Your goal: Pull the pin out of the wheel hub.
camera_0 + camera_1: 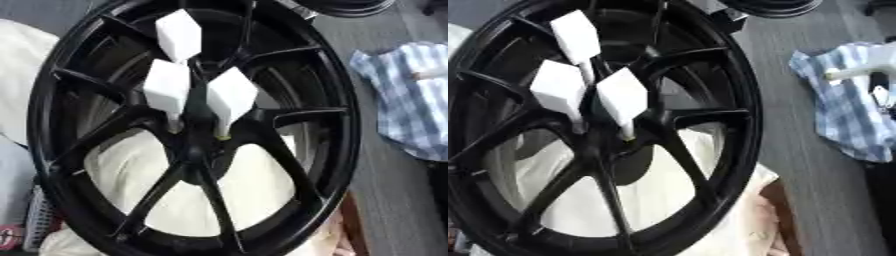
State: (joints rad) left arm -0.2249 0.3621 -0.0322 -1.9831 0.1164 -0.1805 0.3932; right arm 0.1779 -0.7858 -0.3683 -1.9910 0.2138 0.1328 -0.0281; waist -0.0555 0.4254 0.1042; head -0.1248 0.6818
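Note:
A black spoked wheel hub (197, 145) fills most of both eye views, lying on pale cloth. Three white pins with blocky heads stand out of its centre: one at the top (178, 34), one at the left (166, 88) and one at the right (231, 97). The right pin's thin stem ends in a yellowish tip at the hub (223, 136). Only my right hand shows, at the right edge.
A blue and white checked cloth (407, 95) lies to the right on the grey surface, with my right hand over it. Another dark round rim (346, 7) sits at the top edge. Cream cloth (17, 75) lies left of the wheel.

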